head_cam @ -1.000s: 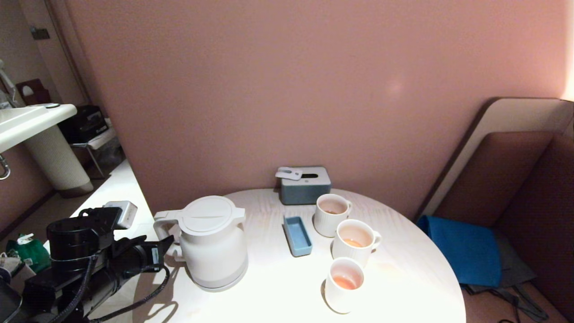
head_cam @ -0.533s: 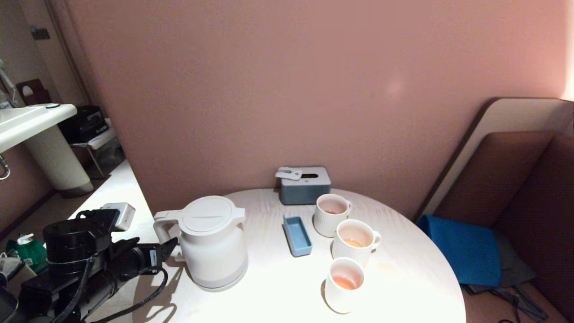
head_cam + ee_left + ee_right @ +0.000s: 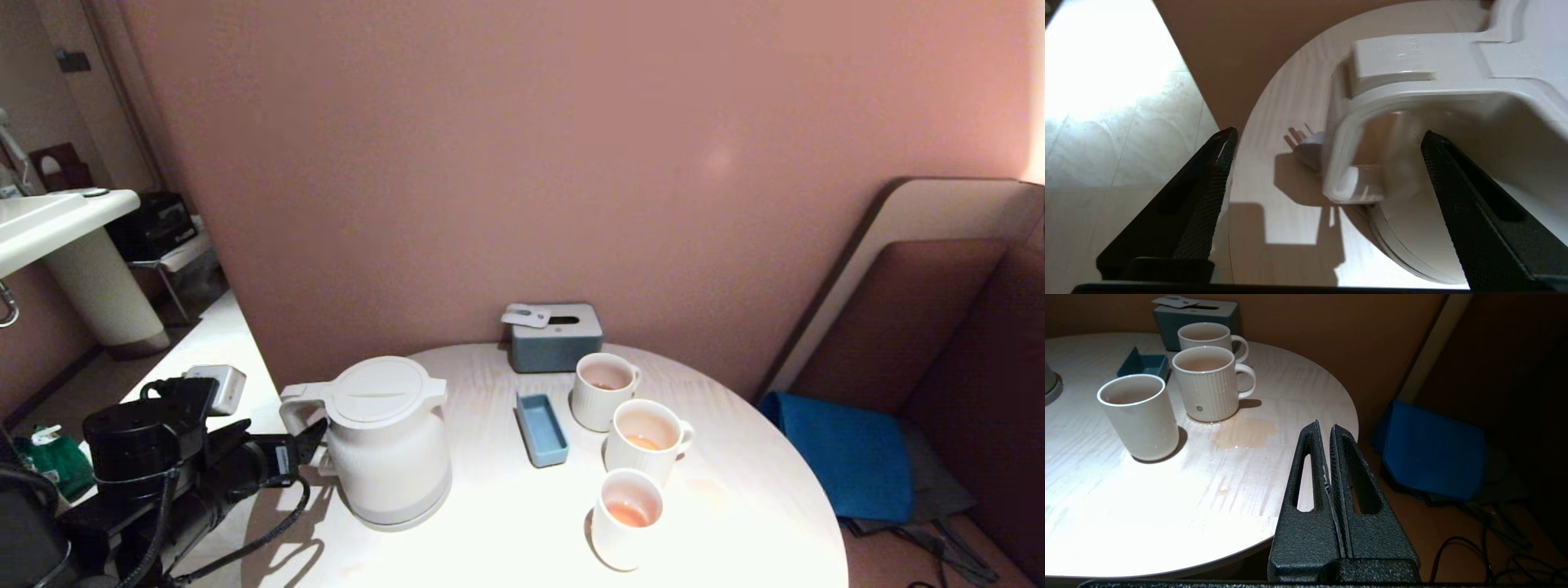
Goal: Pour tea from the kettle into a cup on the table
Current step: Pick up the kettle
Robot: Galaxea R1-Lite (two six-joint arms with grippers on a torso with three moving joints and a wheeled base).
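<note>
- My left gripper (image 3: pixel 1327 179) sits by the left edge of the counter (image 3: pixel 506 539), right at the kettle (image 3: pixel 392 445).
- Its jaws are wide open, one on each side of the kettle's handle (image 3: pixel 1355 134). They do not touch it.
- The kettle stands upright on the left part of the counter with its lid on.
- Three white cups (image 3: pixel 627 516) stand in a row on the right part. Each has a little tea (image 3: pixel 629 514) in it.
- A small blue tray (image 3: pixel 542 428) lies between the kettle and the cups.
- A wet patch (image 3: pixel 1245 433) shows on the counter by the middle cup.
- My right gripper (image 3: pixel 1327 457) hangs off the counter's right edge, jaws pressed together on nothing.
</note>
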